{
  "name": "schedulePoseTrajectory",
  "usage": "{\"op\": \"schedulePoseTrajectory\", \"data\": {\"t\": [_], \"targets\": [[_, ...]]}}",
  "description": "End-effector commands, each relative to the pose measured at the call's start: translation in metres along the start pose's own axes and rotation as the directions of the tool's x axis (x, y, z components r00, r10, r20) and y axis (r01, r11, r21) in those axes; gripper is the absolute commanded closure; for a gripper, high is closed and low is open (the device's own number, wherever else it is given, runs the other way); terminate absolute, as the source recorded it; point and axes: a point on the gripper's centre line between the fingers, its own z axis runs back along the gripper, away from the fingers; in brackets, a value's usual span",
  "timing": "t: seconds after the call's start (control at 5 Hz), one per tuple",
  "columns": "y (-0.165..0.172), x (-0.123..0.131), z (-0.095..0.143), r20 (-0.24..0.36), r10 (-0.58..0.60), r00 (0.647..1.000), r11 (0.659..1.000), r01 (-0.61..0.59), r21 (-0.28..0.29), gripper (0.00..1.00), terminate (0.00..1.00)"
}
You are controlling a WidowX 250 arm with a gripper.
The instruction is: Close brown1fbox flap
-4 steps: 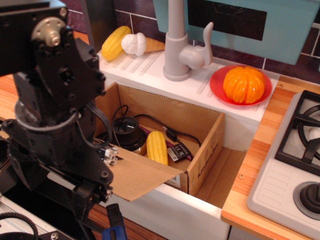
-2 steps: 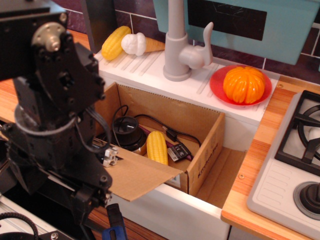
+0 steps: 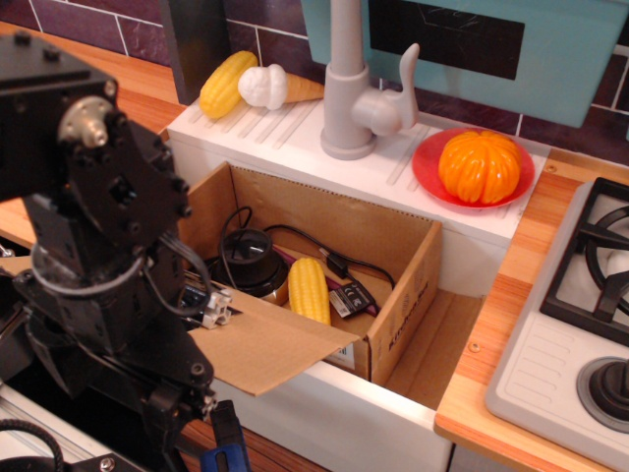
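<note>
The brown1fbox [image 3: 398, 258] is an open cardboard carton standing in the white sink recess [image 3: 344, 418]. Inside it lie a yellow corn cob [image 3: 310, 290], a black round part with cables [image 3: 251, 261] and a small dark device [image 3: 352, 298]. The flap [image 3: 270, 344] is a plain brown panel at the box's near side, folded outward and lying roughly flat over the sink's front edge. My black arm [image 3: 98, 256] fills the left of the view, right beside the flap's left end. Its gripper is hidden behind the arm body; a blue-tipped part [image 3: 228, 447] shows at the bottom.
A grey faucet [image 3: 354, 88] stands behind the sink. A second corn cob [image 3: 228, 84] and a toy ice cream cone [image 3: 280, 87] lie back left. An orange pumpkin [image 3: 479, 165] sits on a red plate [image 3: 428, 172]. A stove [image 3: 580, 295] is at right.
The arm has shifted a little to the left and downward. The flap and the box contents have not moved.
</note>
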Motion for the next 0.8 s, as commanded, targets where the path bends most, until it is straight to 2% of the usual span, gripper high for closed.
{"op": "schedulePoseTrajectory", "data": {"t": [0.0, 0.4, 0.6], "targets": [[0.004, 0.014, -0.008, 0.013, -0.013, 1.000, 0.999, 0.014, -0.032, 0.00, 0.00], [0.008, 0.045, 0.012, 0.043, -0.055, 0.998, 0.998, 0.055, 0.008, 0.00, 0.00], [0.007, 0.070, 0.021, 0.064, -0.073, 0.995, 0.997, 0.071, 0.040, 0.00, 0.00]]}}
